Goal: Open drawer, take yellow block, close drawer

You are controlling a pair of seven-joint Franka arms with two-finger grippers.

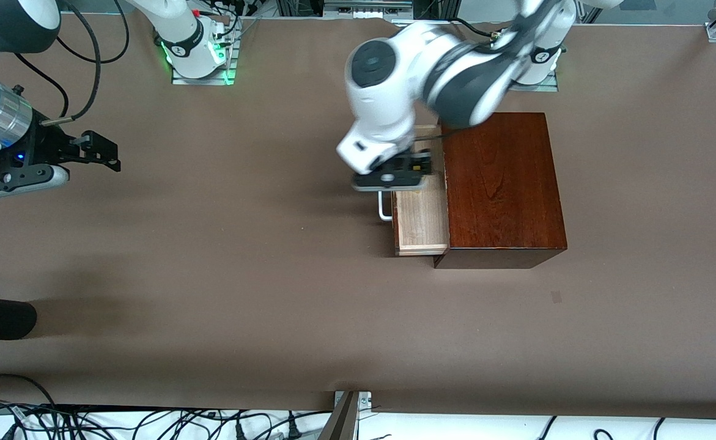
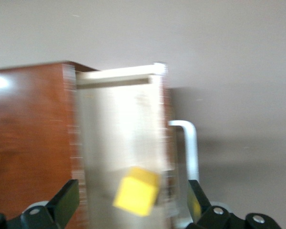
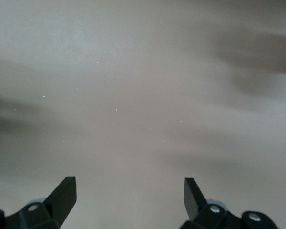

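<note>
Over the pulled-out drawer (image 1: 422, 223) of the mahogany box (image 1: 501, 183) I see my left gripper (image 2: 133, 202), fingers spread wide and holding nothing. Between those fingers, the yellow block (image 2: 137, 191) lies in the pale tray, beside the white handle (image 2: 189, 148). My right gripper (image 3: 128, 195) waits spread apart over bare table (image 3: 143, 95).

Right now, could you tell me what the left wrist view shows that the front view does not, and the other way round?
Only the left wrist view shows the yellow block lying loose in the open drawer, between the left tool's spread fingers.

Only the front view shows the whole mahogany box, the table, and the right tool waiting open over the right arm's end of the table. There the left tool hangs over the drawer and hides the block.

Both show the drawer pulled out, its white handle and the box.
</note>
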